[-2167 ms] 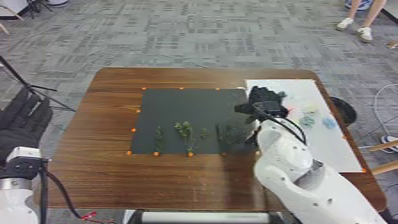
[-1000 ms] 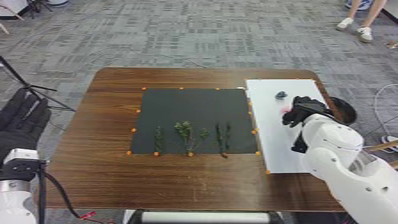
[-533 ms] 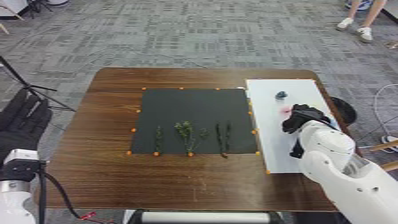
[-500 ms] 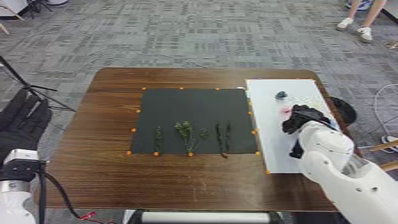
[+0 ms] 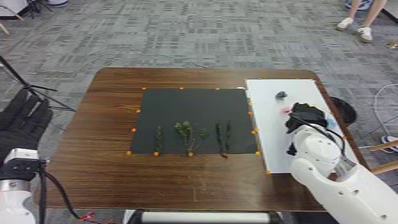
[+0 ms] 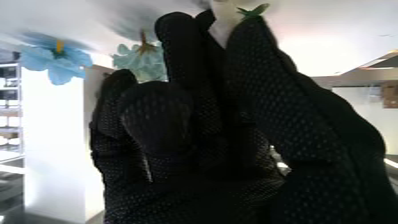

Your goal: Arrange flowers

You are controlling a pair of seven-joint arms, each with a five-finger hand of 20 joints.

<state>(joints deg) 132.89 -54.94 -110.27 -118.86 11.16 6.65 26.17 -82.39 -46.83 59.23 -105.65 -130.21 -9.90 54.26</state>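
Observation:
My right hand [image 5: 306,116] is low over the white sheet [image 5: 277,145] in the head view. A pink flower [image 5: 286,109] and a dark bluish flower [image 5: 281,95] lie beyond it, a blue one [image 5: 331,123] beside it. In the right wrist view, the right hand [image 6: 222,115] pinches a whitish flower [image 6: 221,21] with green sepals between thumb and finger; a blue flower [image 6: 55,61] and a pale teal one [image 6: 140,59] are close by. Green stems [image 5: 189,137] lie on the black sheet [image 5: 191,105]. My left hand [image 5: 22,117] is open at the left edge.
Orange markers [image 5: 134,130] line the black sheet on the brown table [image 5: 178,185]. A dark round bin [image 5: 343,111] stands past the table's right edge, with wooden chair legs [image 5: 384,168] nearby. A tripod [image 5: 34,87] is at the left.
From the border between the two sheets, my right hand has moved right and nearer over the white sheet, then turned slightly. The left hand has stayed still.

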